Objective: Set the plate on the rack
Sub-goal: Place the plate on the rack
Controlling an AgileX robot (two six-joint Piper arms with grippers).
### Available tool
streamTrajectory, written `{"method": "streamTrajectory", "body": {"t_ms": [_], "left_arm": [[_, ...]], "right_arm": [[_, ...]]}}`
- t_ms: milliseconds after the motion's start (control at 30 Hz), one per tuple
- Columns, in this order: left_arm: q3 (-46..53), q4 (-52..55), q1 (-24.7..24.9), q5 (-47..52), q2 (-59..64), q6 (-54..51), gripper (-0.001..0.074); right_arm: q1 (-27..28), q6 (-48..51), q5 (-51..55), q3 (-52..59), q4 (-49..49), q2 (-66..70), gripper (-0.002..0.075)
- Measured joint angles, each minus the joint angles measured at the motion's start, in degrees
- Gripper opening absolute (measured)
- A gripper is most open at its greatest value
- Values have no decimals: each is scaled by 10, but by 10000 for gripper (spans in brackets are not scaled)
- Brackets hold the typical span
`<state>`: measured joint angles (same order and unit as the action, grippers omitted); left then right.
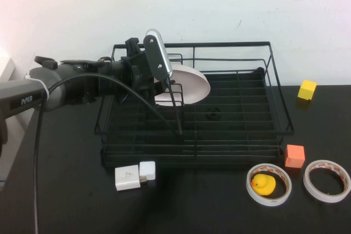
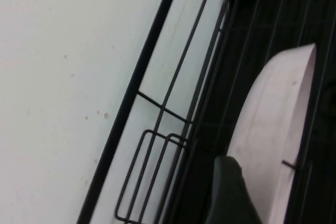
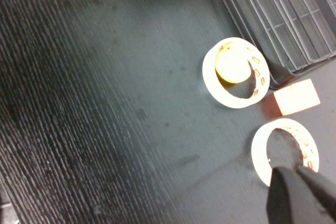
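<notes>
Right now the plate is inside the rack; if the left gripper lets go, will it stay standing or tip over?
The plate looks stiff and smooth, so it would probably slide, not bend. It leans tilted among the rack wires near the left gripper, so it might tip flat unless a wire catches its rim. The right gripper hangs over the tape rings, away from it.

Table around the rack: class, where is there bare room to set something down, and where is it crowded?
Bare table lies between the white adapter and the tape roll holding the duck, and left of the rack under the left arm. The rack's right half is open. Crowded: the front right corner with both rolls and the orange cube, and the rack's back left, where the left pincer holds the plate.
</notes>
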<state>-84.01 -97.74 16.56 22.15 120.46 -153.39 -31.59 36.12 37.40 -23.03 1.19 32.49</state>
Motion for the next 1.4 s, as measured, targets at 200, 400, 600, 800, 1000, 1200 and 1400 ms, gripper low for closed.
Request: {"method": "streamTrajectory", "body": {"t_ms": [200,400,600,800,1000,1200,1400], "left_arm": [[-33,-1,0,-10,31,-30,367],[-81,-1,0,-52,71,8,334],[-123,-2,0,-76,84,43,320],[-145,-3,0,-77,85,81,351],[-148,-3,0,-91,85,86,501],[-148,-3,0,-123,85,118,554],[-148,-3,0,-165,51,167,557]], "right_arm": [[0,-3,0,0,0,0,0],[0,-17,4,0,0,0,0],[0,-18,5,0,0,0,0],[0,-19,5,0,0,0,0],[0,-19,5,0,0,0,0],[0,-19,5,0,0,0,0],[0,-20,5,0,0,0,0]]}}
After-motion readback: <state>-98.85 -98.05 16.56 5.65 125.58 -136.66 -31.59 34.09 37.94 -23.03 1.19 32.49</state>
